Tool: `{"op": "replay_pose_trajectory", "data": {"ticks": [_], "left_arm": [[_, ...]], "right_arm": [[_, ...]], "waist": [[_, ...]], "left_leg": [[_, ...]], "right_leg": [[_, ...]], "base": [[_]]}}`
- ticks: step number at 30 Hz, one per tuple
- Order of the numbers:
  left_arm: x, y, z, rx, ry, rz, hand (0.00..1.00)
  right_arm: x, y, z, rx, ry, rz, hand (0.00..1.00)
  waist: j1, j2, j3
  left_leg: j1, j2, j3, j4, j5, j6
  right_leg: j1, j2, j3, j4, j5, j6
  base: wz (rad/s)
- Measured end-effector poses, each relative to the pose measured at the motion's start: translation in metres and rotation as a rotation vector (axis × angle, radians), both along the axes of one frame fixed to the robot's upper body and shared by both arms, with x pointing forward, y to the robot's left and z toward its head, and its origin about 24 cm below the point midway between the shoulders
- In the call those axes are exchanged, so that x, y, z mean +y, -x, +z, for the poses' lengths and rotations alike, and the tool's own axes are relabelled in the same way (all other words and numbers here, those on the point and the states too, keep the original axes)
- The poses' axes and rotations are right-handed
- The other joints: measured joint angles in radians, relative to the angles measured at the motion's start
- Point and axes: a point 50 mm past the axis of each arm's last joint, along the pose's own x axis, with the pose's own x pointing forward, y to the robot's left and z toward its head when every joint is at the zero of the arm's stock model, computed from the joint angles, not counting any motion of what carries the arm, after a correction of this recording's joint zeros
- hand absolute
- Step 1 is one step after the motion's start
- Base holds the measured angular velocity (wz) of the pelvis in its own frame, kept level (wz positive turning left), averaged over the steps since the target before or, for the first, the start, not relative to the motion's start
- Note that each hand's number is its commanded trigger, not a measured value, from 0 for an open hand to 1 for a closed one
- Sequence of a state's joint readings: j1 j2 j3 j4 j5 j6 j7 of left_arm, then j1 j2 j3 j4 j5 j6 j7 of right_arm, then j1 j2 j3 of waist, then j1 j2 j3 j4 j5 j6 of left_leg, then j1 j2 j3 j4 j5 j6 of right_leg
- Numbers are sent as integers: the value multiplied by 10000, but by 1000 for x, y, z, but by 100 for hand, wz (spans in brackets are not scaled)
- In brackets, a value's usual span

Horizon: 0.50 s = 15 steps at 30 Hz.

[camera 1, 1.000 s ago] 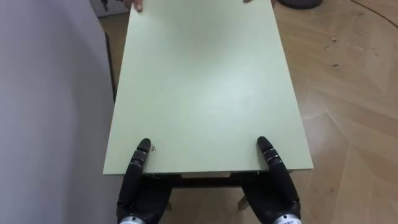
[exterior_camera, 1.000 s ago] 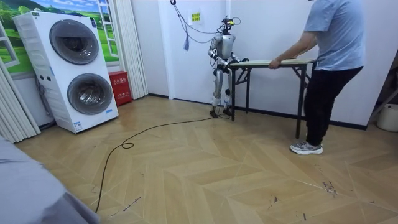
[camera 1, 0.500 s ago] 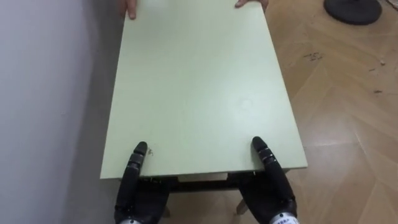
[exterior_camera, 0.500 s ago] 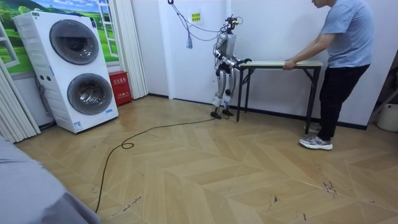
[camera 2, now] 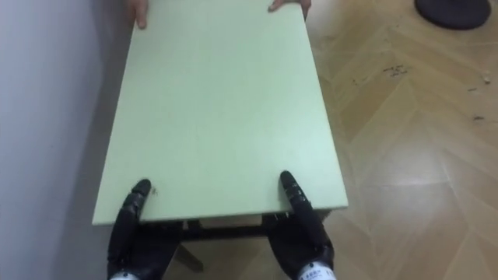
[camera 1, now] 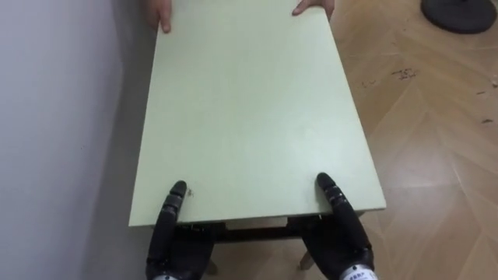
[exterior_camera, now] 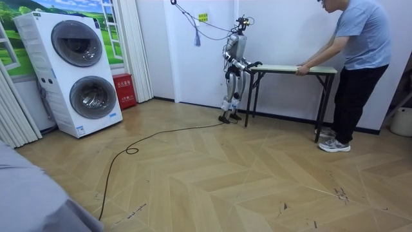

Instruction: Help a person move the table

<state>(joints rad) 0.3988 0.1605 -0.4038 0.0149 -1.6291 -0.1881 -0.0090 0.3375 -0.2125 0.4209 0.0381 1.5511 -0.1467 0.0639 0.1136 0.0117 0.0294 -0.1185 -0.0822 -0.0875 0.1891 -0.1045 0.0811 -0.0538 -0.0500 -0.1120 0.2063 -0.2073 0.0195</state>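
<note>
Along the wall [camera 1: 54,117] the pale green rectangular table [camera 1: 249,109] has shifted. Its edge is clamped by left hand [camera 1: 167,233], right hand [camera 1: 346,233] (thumbs atop).

Pale green table [camera 1: 249,117] over herringbone wood floor [camera 1: 436,155]

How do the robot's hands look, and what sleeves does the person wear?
The left hand and right hand are black and glossy, built of rounded segments, each with a small white tag at the wrist. The person wears a light blue short-sleeved shirt.
</note>
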Motion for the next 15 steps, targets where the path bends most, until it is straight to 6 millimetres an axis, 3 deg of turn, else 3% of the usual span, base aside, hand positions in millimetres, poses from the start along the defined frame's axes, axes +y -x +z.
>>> {"op": "replay_pose_trajectory", "data": {"ticks": [2, 3, 5, 6, 7, 8, 11, 13, 15], "left_arm": [[-1, 0, -3, 106, 100, 17, 100], [-2, 1, -4, 164, 123, 1, 100], [-3, 5, -10, 445, 99, -161, 100], [-3, 5, -10, 444, 47, -207, 100], [-3, 5, -12, 445, 45, -179, 100], [-3, 6, -14, 489, 32, -167, 100], [-3, 8, -22, 764, -201, -301, 100], [-1, 9, -23, 747, -260, -309, 100], [1, 10, -24, 718, -305, -208, 100]], "right_arm": [[-3, 0, -1, 39, 119, -1, 100], [-3, 1, -2, 83, 135, -14, 100], [-4, 7, -9, 431, 162, -96, 100], [-4, 8, -9, 462, 152, -122, 100], [-4, 7, -9, 434, 199, -87, 100], [-3, 8, -10, 464, 256, -53, 100], [-4, 12, -18, 790, 320, -53, 100], [-3, 12, -19, 847, 237, 12, 100], [-1, 7, -19, 786, 269, 203, 100]], "waist": [[11, 194, -18], [-15, 239, -14], [-85, 208, -29], [-73, 165, -49], [-72, 188, -33], [-92, 217, -35], [-217, 192, -30], [-227, 174, -38], [-190, 163, -33]], "left_leg": [[32, 6, 124, -35, -2, -4], [86, 42, 231, -65, 0, -5], [552, 120, 267, -291, 2, -3], [550, 95, 279, -291, 2, -3], [537, 77, 297, -294, 1, -4], [545, 65, 355, -298, 1, -5], [695, 85, 780, -327, 1, -5], [807, 111, 775, -384, 1, -5], [795, 120, 680, -383, 1, -5]], "right_leg": [[75, -25, -183, -168, 390, -238], [124, -14, -269, -54, 487, -241], [19, -31, -278, 582, 254, 39], [57, -44, -263, 358, 232, -23], [157, -43, -316, 136, 347, -224], [211, -44, -305, 188, 402, -259], [360, -47, -252, 270, 372, -212], [299, -31, -94, 345, 216, -34], [254, -6, 56, -239, 224, -114]], "base": [[-4], [14], [17], [7], [0], [0], [14], [-2], [-25]]}}
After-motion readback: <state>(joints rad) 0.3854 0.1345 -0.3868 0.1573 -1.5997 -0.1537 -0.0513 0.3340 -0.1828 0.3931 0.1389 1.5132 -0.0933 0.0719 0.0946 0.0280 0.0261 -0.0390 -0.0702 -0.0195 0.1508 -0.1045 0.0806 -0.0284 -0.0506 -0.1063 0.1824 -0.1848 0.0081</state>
